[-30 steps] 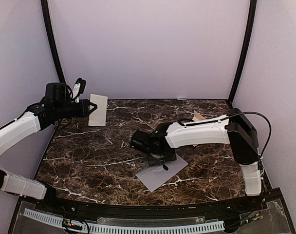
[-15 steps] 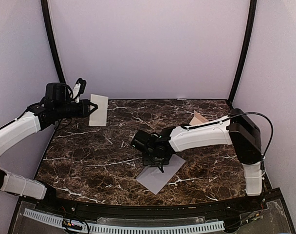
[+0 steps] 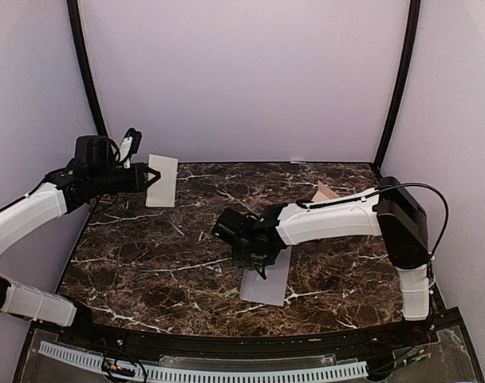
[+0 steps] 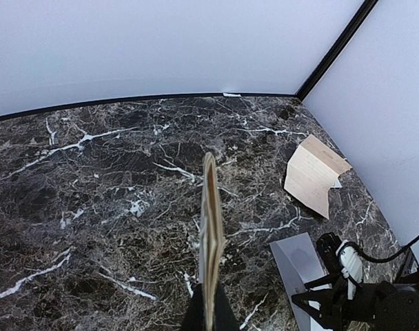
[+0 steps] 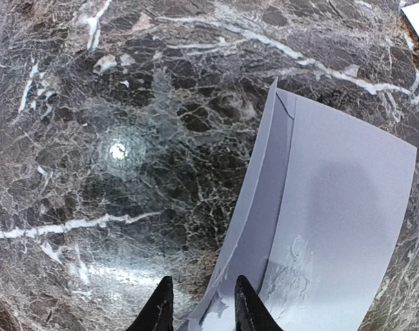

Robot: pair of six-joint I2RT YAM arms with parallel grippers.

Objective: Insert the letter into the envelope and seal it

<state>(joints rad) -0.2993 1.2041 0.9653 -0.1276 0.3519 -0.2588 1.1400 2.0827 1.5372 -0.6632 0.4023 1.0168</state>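
the envelope [image 3: 268, 278] lies flat on the bench [image 3: 147, 255], near the middle and toward the near edge, with one long side curling up off the marble in the right wrist view. the right gripper [image 5: 201, 305] is low over it, its fingers parted by a narrow gap that straddles that raised side, and they do not look closed on the paper. the left gripper [image 3: 143, 177] is far off at the far left, up off the bench, clamped on the letter [image 3: 161, 180], which it holds upright on edge. the main risk looks to be the envelope skating on the smooth stone: with only fingertips on one edge, any push could spin it or crease the raised strip instead of opening the mouth. if the mouth is not held open and steady, the letter could snag on the lip or slide over the top. the letter is pinched midway along one long side only, so it could sag or twist on the long trip across.
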